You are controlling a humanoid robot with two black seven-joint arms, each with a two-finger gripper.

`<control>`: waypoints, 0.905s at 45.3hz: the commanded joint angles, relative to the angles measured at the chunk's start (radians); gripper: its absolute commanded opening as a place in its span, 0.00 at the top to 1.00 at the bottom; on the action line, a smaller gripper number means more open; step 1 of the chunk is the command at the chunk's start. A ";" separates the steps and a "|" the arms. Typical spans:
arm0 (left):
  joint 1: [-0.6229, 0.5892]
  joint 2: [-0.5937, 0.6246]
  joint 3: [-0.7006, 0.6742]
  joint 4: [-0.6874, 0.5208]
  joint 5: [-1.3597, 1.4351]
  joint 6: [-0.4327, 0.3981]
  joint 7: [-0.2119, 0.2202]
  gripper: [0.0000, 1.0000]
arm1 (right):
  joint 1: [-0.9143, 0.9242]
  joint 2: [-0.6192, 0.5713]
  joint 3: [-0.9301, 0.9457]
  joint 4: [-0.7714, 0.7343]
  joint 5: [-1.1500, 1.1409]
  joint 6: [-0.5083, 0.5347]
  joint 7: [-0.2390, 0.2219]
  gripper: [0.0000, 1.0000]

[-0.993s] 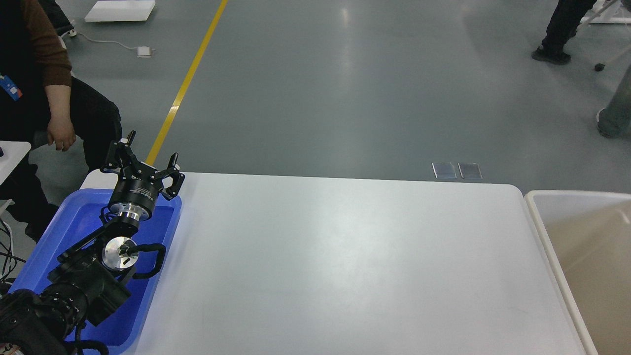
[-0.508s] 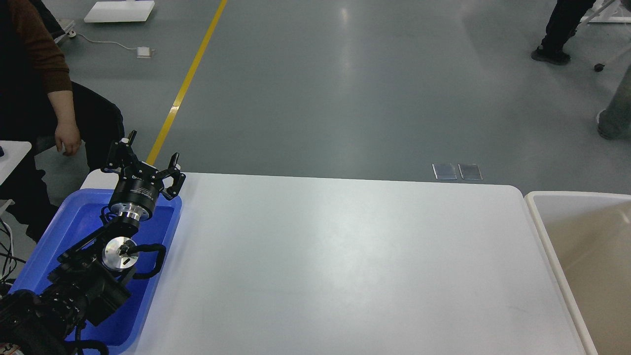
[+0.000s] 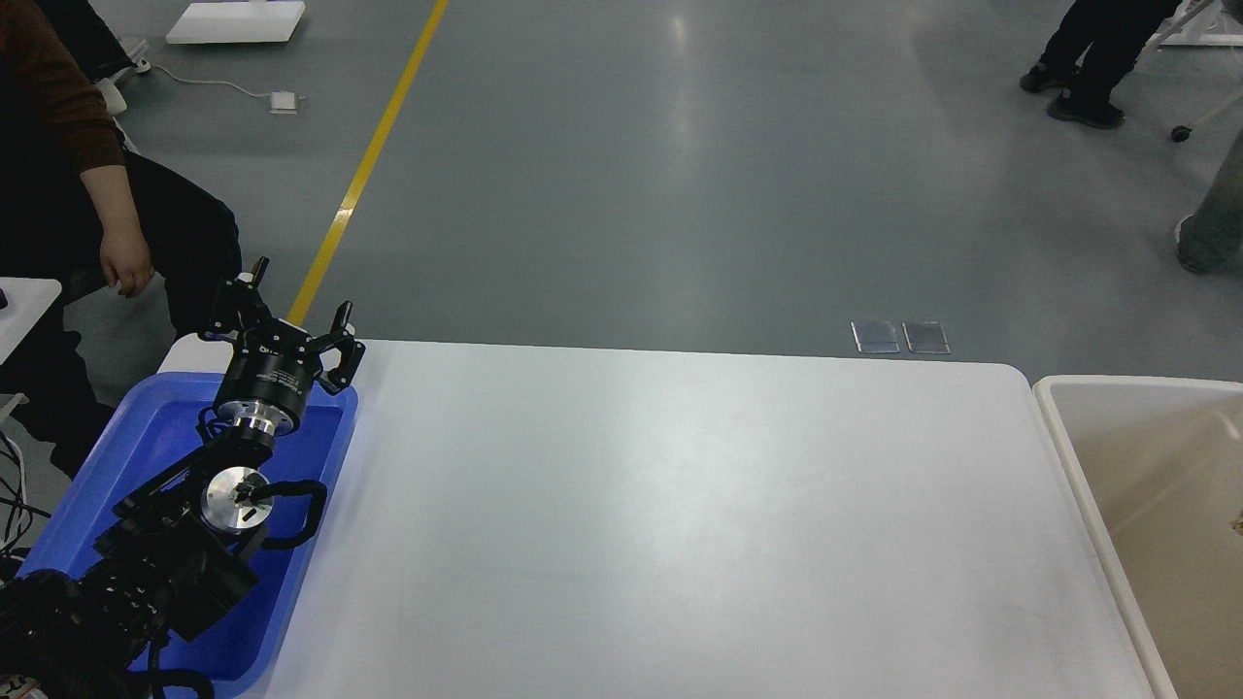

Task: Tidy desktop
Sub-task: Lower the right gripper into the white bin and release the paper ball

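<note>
The desktop (image 3: pixel 680 524) is a large glossy white tabletop with rounded corners; nothing lies on its visible surface. My left gripper (image 3: pixel 291 311) is raised over the far end of the blue tray (image 3: pixel 155 437) at the table's left edge. Its two fingers stand spread apart and hold nothing. My left arm comes in from the lower left and covers much of the tray. My right gripper is out of view.
A beige-white tub (image 3: pixel 1156 505) stands off the table's right edge. A seated person (image 3: pixel 87 204) is close behind the blue tray at the left. Other people's legs (image 3: pixel 1088 58) show far right on the grey floor, which has a yellow line (image 3: pixel 369 165).
My left arm and gripper have stayed put. The seated person's hand has shifted, and the legs at the far right have moved.
</note>
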 commanded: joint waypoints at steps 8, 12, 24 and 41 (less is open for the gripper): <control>0.000 0.000 0.000 0.000 0.000 0.000 0.000 0.00 | -0.009 0.023 0.004 0.006 -0.001 -0.001 -0.002 1.00; 0.000 0.000 0.000 0.000 0.000 0.000 0.000 0.00 | -0.008 0.023 0.004 0.006 -0.001 -0.004 -0.002 0.99; 0.000 0.000 0.000 0.000 0.000 0.000 0.000 0.00 | 0.003 0.012 0.005 0.013 -0.001 -0.002 0.000 0.32; 0.000 0.000 0.000 0.000 0.000 0.000 0.000 0.00 | 0.081 -0.040 0.027 0.066 -0.003 0.011 0.000 0.01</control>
